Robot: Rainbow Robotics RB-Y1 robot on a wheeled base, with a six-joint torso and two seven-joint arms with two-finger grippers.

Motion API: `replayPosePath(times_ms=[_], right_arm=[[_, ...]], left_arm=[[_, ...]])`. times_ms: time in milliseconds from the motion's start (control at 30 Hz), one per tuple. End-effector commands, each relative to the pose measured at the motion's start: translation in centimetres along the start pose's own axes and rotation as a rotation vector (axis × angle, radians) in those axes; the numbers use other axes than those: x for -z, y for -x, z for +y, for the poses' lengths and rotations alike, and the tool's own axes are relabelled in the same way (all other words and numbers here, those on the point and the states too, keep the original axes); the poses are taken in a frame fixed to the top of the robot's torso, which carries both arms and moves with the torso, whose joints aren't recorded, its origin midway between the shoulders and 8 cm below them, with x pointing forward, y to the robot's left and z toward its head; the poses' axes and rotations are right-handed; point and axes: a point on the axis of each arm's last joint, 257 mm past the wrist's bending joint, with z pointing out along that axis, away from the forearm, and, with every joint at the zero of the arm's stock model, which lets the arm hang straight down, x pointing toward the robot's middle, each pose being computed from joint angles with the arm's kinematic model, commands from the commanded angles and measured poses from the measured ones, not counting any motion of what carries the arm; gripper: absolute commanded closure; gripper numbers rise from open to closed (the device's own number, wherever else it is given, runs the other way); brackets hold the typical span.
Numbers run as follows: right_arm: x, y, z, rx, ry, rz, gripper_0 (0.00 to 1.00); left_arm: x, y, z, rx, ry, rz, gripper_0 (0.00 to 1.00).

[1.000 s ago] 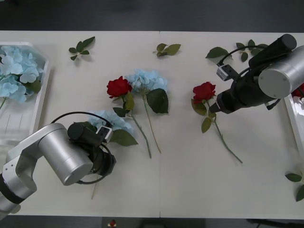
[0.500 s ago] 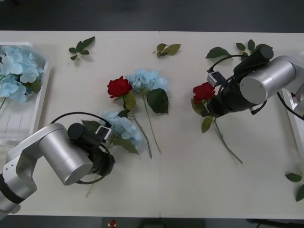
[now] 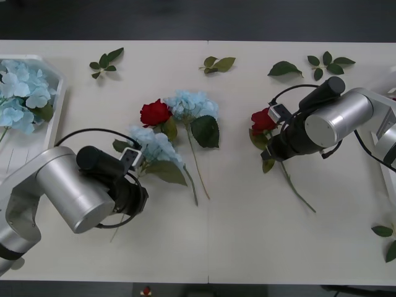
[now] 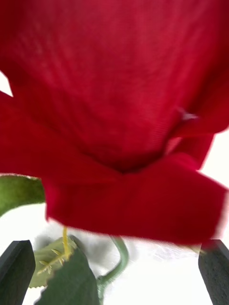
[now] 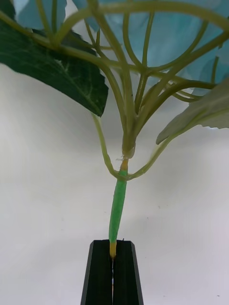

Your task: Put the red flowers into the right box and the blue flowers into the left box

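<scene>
My left gripper (image 5: 113, 245) is shut on the stem of a blue flower (image 3: 154, 147), held just above the table left of centre. A second blue flower (image 3: 190, 105) and a red flower (image 3: 154, 113) lie beside it. More blue flowers (image 3: 21, 93) rest in the left box (image 3: 57, 124). My right gripper (image 4: 114, 274) is open, its fingers on either side of the stem below the bloom of another red flower (image 3: 263, 120), whose petals (image 4: 119, 95) are very close in the right wrist view. The right box (image 3: 388, 178) shows at the table's right edge.
Loose green leaf sprigs lie along the far side of the table (image 3: 105, 60) (image 3: 218, 63) (image 3: 283, 68) (image 3: 327, 62), and another sprig (image 3: 385, 238) sits at the near right. The table's near edge is mostly bare white surface.
My left arm has pulled the blue flower up and toward the far left. My right arm has come down over the red flower.
</scene>
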Motion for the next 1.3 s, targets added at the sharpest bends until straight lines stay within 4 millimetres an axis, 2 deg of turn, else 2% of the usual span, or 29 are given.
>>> replayPosePath(times_ms=[33,167,233,267,333,400,533,567,700,767,867,933,967,1000,1133,1300], right_arm=[[1.0,3.0,0.5,0.074,-0.003,-0.058,0.0],[0.8,2.8,0.6,0.083,-0.003,-0.055,0.0],[0.8,2.7,0.6,0.091,-0.004,-0.054,0.06],[0.8,2.7,0.6,0.095,-0.004,-0.054,0.06],[0.7,2.7,0.6,0.102,-0.004,-0.054,0.22],[0.7,2.7,0.6,0.106,-0.004,-0.054,0.3],[0.4,2.6,0.6,0.117,-0.004,-0.053,0.42],[0.4,2.6,0.7,0.119,-0.004,-0.054,0.44],[0.1,2.6,0.8,0.136,-0.006,-0.055,0.54],[0.0,2.6,0.7,0.136,-0.007,-0.055,0.59],[-0.2,2.5,0.7,0.143,-0.007,-0.056,0.72],[-0.3,2.5,0.7,0.143,-0.007,-0.056,0.74],[-0.3,2.6,0.7,0.143,-0.007,-0.058,0.75],[-0.4,2.5,0.6,0.15,-0.01,-0.057,0.76],[-0.3,2.6,0.6,0.156,-0.011,-0.06,0.83],[-0.3,2.6,0.4,0.167,-0.013,-0.059,0.95]], left_arm=[[4.6,2.5,1.9,0.044,0.02,-0.076,1.0],[8.0,3.4,3.2,0.082,0.007,-0.092,1.0],[9.6,3.7,4.0,0.093,0.003,-0.099,1.0],[10.7,4.1,5.0,0.093,0.006,-0.106,1.0],[12.1,4.6,6.6,0.105,0.005,-0.114,1.0],[13.5,5.0,8.3,0.114,0.009,-0.13,1.0],[15.9,5.7,13.1,0.133,0.034,-0.136,1.0],[16.1,5.8,13.7,0.133,0.037,-0.136,1.0],[17.5,6.6,19.2,0.137,0.069,-0.12,1.0],[18.0,7.0,21.1,0.141,0.078,-0.115,1.0],[18.8,8.0,25.4,0.142,0.102,-0.107,1.0],[19.5,8.8,28.1,0.14,0.114,-0.112,1.0],[19.6,8.9,28.8,0.139,0.118,-0.109,1.0],[20.0,9.4,30.6,0.133,0.127,-0.11,1.0],[20.5,9.8,34.4,0.148,0.135,-0.107,1.0],[20.2,9.5,39.0,0.165,0.177,-0.123,1.0]])
